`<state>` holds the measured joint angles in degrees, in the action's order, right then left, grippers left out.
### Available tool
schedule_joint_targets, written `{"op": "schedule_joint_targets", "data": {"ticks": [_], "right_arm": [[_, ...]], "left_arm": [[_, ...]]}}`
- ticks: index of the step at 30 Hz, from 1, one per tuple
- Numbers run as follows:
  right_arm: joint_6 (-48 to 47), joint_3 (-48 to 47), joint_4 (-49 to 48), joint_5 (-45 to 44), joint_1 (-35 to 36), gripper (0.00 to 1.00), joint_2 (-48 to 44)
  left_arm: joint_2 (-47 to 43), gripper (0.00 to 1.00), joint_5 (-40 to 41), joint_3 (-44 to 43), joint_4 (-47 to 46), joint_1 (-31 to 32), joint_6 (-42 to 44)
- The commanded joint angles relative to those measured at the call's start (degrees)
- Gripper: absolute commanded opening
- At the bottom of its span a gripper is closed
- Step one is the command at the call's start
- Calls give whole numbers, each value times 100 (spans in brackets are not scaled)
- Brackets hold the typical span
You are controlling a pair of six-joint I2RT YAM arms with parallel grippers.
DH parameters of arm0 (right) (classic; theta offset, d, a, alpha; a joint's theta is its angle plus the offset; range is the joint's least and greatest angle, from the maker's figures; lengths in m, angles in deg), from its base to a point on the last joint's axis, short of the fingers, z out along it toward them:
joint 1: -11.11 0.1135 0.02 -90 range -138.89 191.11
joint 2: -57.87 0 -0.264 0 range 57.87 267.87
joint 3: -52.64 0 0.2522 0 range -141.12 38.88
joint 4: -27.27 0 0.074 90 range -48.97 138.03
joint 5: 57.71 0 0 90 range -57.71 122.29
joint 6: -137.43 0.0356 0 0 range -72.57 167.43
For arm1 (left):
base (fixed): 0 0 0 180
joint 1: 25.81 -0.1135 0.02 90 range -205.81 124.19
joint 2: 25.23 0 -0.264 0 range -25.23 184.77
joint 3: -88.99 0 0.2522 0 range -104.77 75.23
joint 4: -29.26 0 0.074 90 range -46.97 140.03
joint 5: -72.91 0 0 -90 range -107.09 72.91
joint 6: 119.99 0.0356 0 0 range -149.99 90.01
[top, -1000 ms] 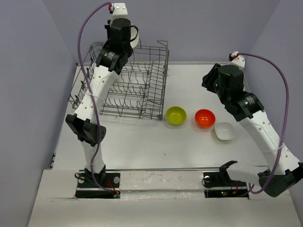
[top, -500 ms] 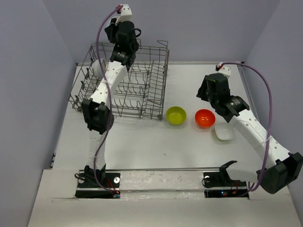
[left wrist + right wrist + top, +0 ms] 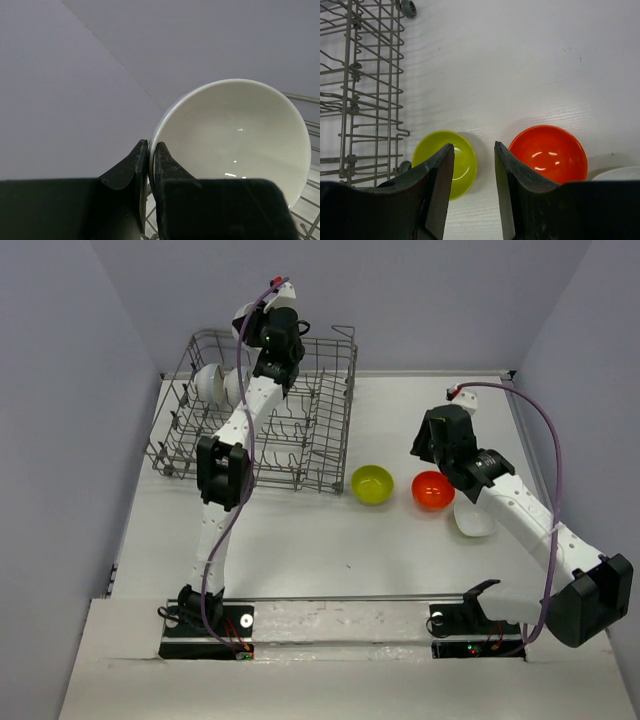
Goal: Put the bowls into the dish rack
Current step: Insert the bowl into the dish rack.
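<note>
The grey wire dish rack (image 3: 310,440) stands at the table's back left. My left gripper (image 3: 150,150) is shut on the rim of a white bowl (image 3: 235,135), which is held up above the rack's back edge. A green bowl (image 3: 371,484), an orange bowl (image 3: 433,489) and a second white bowl (image 3: 478,523) lie on the table right of the rack. My right gripper (image 3: 472,145) hangs open and holds nothing. It is above the gap between the green bowl (image 3: 462,155) and the orange bowl (image 3: 547,152).
The rack's right side (image 3: 365,90) lies close to the green bowl. My right arm partly covers the white bowl on the table (image 3: 620,172). Purple walls close in the back and both sides.
The left arm has moved lower over the rack with the white bowl. The right arm has moved lower, toward the green and orange bowls.
</note>
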<state>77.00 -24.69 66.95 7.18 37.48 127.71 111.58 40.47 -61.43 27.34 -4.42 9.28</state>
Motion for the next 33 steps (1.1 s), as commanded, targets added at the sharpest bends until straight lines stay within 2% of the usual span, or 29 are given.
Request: {"op": "schedule_joint_targets", "data": {"ticks": [1, 5, 16, 22, 28, 33], "right_arm": [[-12, 29, -420, 49, 35, 44, -15], [-3, 90, -464, 93, 35, 43, -58], [41, 187, -482, 172, 35, 43, -129], [23, 257, -473, 155, 35, 43, -208], [15, 275, -464, 164, 35, 43, -278], [-12, 266, -429, 137, 35, 43, -322]], "left_arm": [[-217, 0, 203, -221, -945, -82, 239], [-173, 0, 264, -63, -963, -82, 380], [91, 0, 572, 201, -1165, 84, 1609], [179, 0, 642, 271, -1226, 234, 1979], [267, 0, 836, 614, -2043, 322, 2997], [337, 0, 941, 676, -2377, 357, 3438]]}}
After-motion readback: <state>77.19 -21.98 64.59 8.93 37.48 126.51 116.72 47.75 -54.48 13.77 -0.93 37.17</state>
